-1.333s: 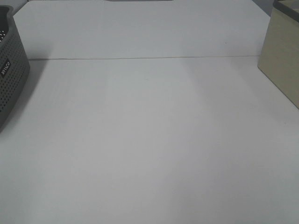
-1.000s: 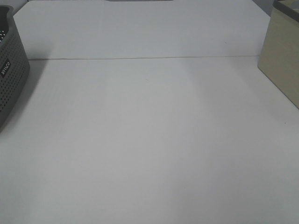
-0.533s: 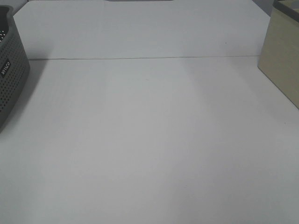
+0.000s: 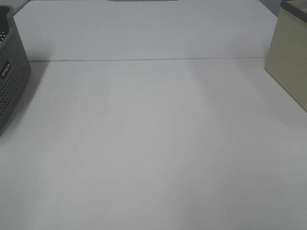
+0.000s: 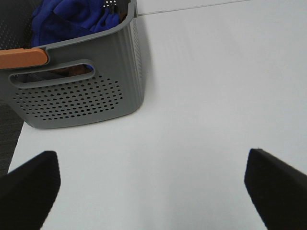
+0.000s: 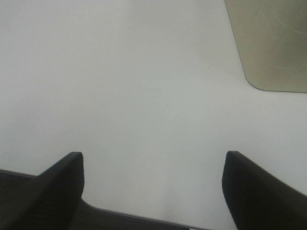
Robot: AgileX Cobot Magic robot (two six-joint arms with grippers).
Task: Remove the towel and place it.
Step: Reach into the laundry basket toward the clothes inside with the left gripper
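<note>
The deep blue towel (image 5: 72, 19) lies bunched inside a grey perforated basket (image 5: 81, 96), seen in the left wrist view. The same basket (image 4: 12, 81) shows at the left edge of the exterior high view, where the towel is hidden. My left gripper (image 5: 153, 187) is open and empty, over the white table some way short of the basket. My right gripper (image 6: 153, 189) is open and empty, near the table's front edge. Neither gripper shows in the exterior high view.
A beige box (image 4: 290, 62) stands at the right edge of the table and also shows in the right wrist view (image 6: 271, 43). An orange handle (image 5: 21, 57) sits on the basket's rim. A seam (image 4: 144, 60) crosses the white table.
</note>
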